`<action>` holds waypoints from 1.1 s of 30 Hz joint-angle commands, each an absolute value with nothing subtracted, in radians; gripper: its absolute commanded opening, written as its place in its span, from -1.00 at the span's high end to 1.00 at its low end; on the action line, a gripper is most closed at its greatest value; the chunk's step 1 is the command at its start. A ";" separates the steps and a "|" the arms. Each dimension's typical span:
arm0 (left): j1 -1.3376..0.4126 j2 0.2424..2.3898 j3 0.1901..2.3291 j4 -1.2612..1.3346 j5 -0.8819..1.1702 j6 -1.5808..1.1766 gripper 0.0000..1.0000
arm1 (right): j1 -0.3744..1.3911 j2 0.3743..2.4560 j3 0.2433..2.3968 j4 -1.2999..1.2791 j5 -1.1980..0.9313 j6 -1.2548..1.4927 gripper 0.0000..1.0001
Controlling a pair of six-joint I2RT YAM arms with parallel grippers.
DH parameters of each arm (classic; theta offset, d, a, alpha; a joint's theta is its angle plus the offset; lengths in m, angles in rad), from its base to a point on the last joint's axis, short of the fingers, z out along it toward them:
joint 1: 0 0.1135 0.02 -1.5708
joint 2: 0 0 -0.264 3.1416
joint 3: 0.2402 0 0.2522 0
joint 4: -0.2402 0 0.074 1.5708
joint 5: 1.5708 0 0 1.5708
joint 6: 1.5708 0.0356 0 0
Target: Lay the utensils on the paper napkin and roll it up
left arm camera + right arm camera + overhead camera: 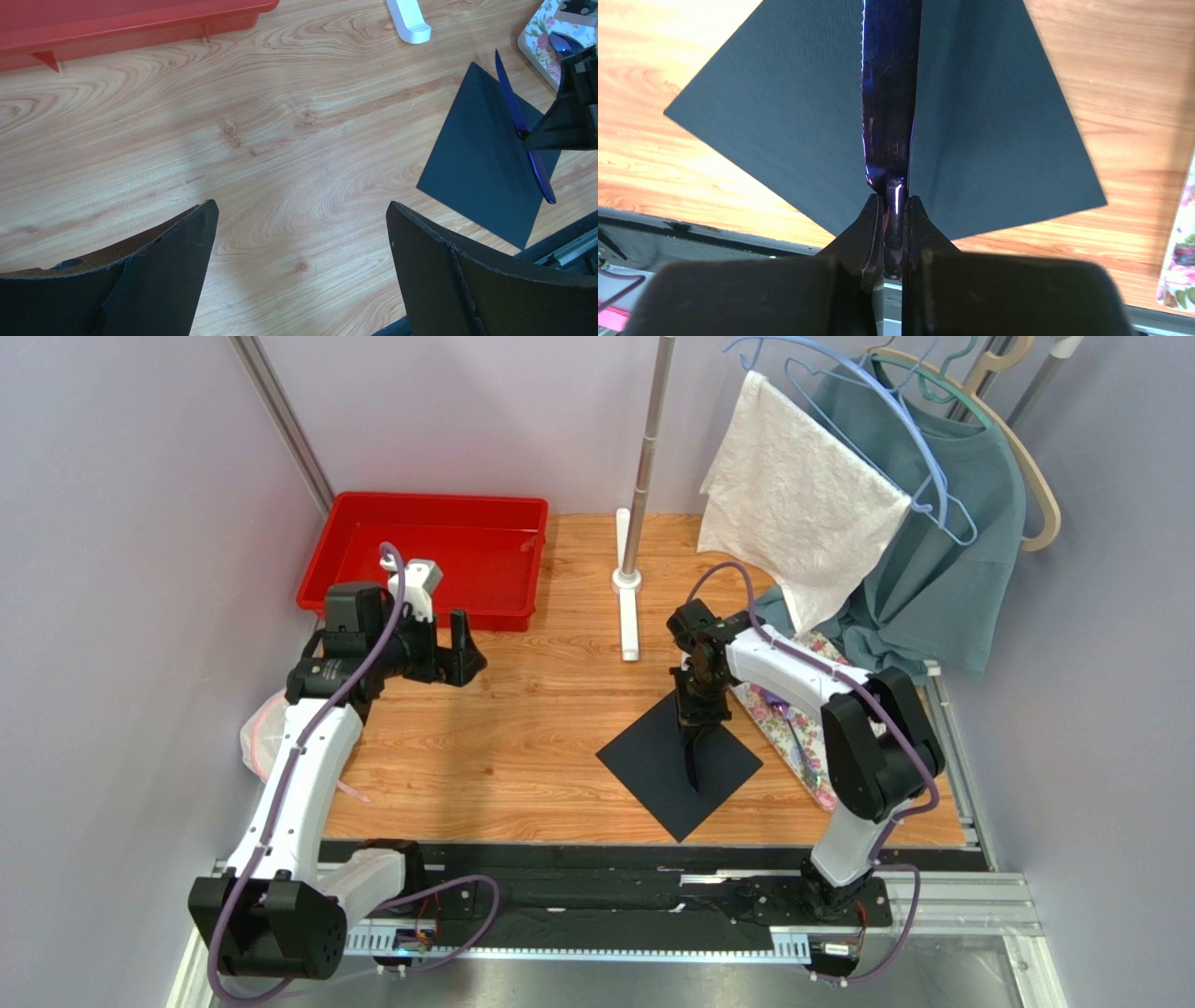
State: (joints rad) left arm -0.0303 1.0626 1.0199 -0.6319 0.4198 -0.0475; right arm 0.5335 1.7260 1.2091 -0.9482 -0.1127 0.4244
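- Knife (889,105) hung over the paper napkin's (787,112) middle, clamped in my right gripper (892,203).
- I judged it best lowered flat along the napkin's diagonal before release.
- Left gripper (302,217), jaws apart, sat well off the napkin.

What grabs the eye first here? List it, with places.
The black napkin lies as a diamond on the wooden table, near the front edge, right of centre. The right arm's fingers pinch a dark blue knife that runs along the napkin's middle. A red tray sits at the back left, and a white cloth hangs on a hanger at the back right.
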 commanded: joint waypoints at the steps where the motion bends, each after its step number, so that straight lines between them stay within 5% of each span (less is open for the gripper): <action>1: -0.025 1.068 1.032 -0.617 0.422 -0.060 -0.98 | 0.531 1.769 1.273 -0.926 -0.123 0.459 1.00; 33: -0.025 1.077 1.019 -0.615 0.419 -0.057 -0.98 | 0.557 1.893 1.308 -0.937 -0.098 0.537 1.00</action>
State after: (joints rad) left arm -0.0303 1.0702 1.0199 -0.6319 0.4164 -0.0479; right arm 0.5533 1.8736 1.2858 -0.9436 -0.1055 0.5125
